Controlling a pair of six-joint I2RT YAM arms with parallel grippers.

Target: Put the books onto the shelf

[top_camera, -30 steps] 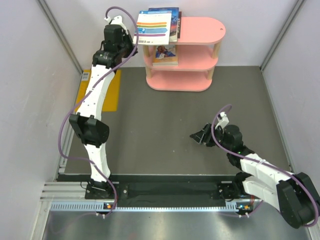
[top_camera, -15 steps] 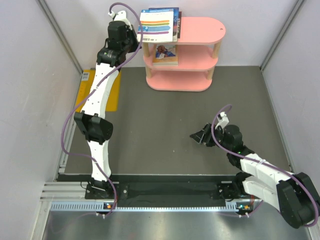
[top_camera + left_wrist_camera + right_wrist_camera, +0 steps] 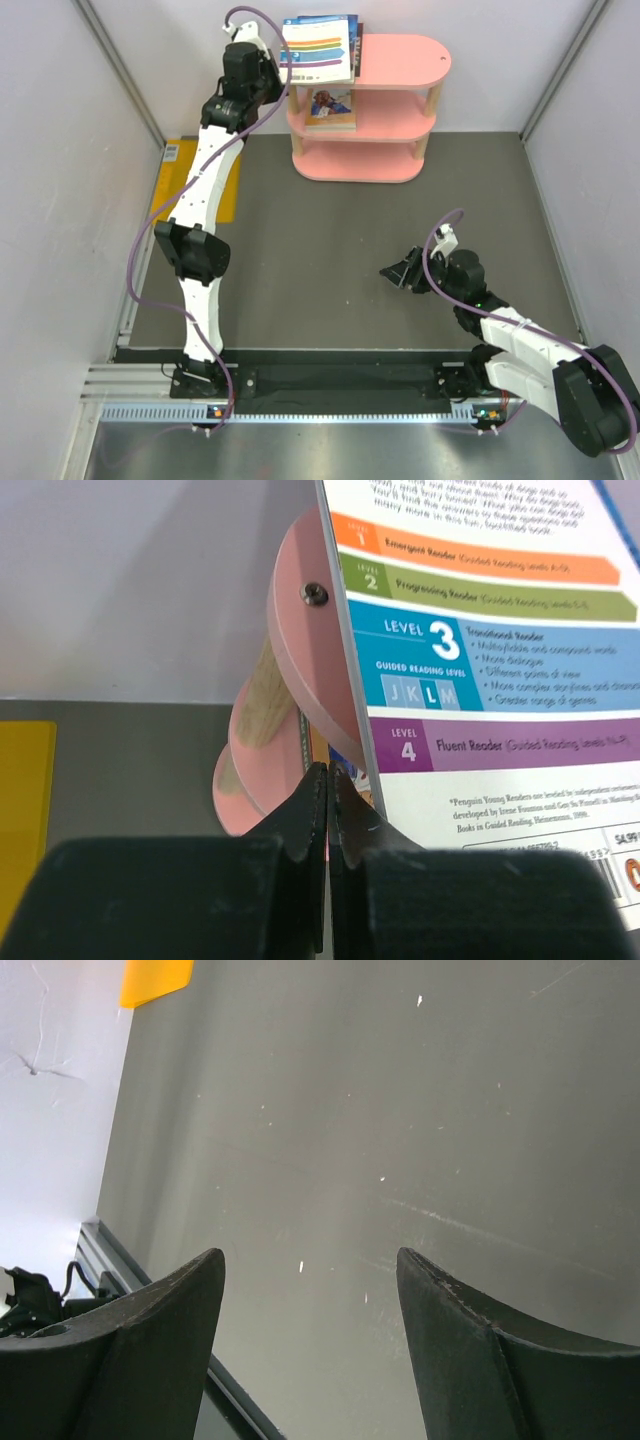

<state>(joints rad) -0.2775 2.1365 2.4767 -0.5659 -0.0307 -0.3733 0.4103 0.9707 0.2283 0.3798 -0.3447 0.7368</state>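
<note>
- Shelf (image 3: pixel 400 62) — pink, with three oval tiers on pale wooden posts — stands at 12 o'clock on the grey table (image 3: pixel 330 230), close to the far wall.
- White striped book (image 3: pixel 318 55) lies flat on the left end of the top tier, over a blue book (image 3: pixel 335 19); the edge of a dark book (image 3: pixel 359 50) shows at their 3 o'clock side.
- Picture-cover book (image 3: pixel 330 108) lies on the middle tier, at its left end.
- Left gripper (image 3: pixel 272 74), at 11 o'clock, has its fingers pressed tight together with nothing visible between them. The wrist view shows the striped cover at about 1 o'clock from the tips; whether they touch is unclear.
- Right gripper (image 3: pixel 400 272), at 4 o'clock, sits low over bare table with its jaws spread wide and holds nothing.
- Yellow rectangle (image 3: pixel 222 185) lies at 10 o'clock, partly under the left arm.
</note>
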